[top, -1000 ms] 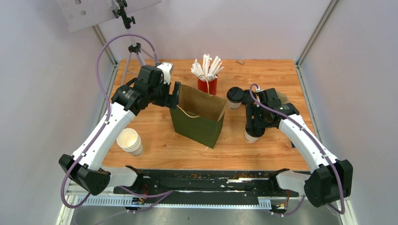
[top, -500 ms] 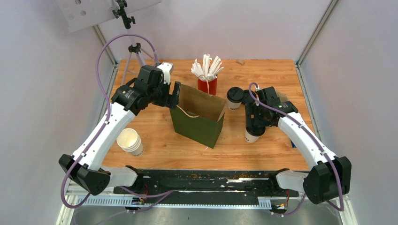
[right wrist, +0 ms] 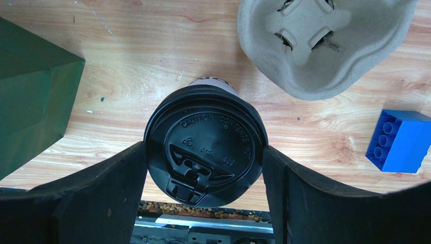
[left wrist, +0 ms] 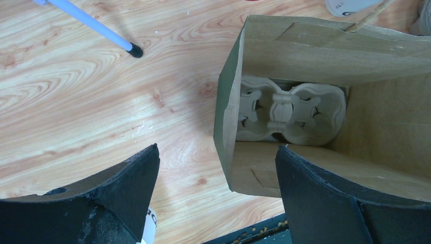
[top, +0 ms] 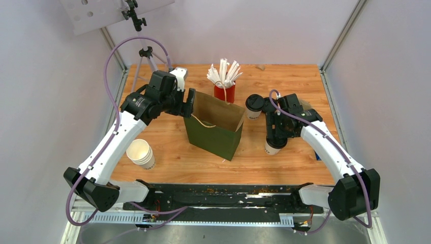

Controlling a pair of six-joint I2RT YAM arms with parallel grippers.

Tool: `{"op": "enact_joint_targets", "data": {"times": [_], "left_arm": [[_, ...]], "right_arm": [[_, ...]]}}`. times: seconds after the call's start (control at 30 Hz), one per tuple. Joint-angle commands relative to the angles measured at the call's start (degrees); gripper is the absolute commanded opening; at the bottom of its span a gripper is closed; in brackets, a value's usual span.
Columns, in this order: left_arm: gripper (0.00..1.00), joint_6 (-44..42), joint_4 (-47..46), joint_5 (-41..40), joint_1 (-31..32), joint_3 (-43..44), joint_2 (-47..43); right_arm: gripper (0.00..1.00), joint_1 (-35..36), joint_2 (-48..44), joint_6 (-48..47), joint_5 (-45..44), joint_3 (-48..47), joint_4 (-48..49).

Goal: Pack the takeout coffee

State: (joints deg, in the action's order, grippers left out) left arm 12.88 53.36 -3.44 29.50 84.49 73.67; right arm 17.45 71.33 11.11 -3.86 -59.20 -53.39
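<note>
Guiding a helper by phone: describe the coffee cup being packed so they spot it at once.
On the wooden table, look right of the green paper bag. The takeout coffee, white with a black lid, is held between the jaws of the right gripper; its twin stands farther back by the red cup, free of any arm.

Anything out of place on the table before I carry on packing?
Two things. A blue toy brick lies just right of the takeout coffee and has nothing to do with coffee packing. Brown crumbs are scattered along the black rail at the near edge. No spill or tipped cup shows.
</note>
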Motion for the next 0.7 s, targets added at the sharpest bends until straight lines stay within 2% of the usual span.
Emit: {"op": "enact_joint_targets", "data": {"times": [0.0, 0.13, 0.33, 0.67], "left_arm": [[0.90, -0.63, -0.72, 0.24, -0.03, 2.17, -0.61], [0.87, 0.32, -0.60, -0.09, -0.01, 2.38, -1.15], [0.76, 2.76, -1.44, 2.15, -0.05, 2.94, -0.95], [0.75, 2.48, -4.31, 3.04, -0.03, 2.32, 0.52]], "right_arm": [[0.74, 0.02, 0.63, 0.68, 0.12, -0.57, -1.67], [0.73, -0.05, -0.61, -0.17, -0.56, -2.87, -3.07], [0.71, -0.05, -2.11, -0.97, -0.89, -7.77, -6.25], [0.70, 0.33, -4.83, -2.80, 2.92, -24.26, -11.03]]}}
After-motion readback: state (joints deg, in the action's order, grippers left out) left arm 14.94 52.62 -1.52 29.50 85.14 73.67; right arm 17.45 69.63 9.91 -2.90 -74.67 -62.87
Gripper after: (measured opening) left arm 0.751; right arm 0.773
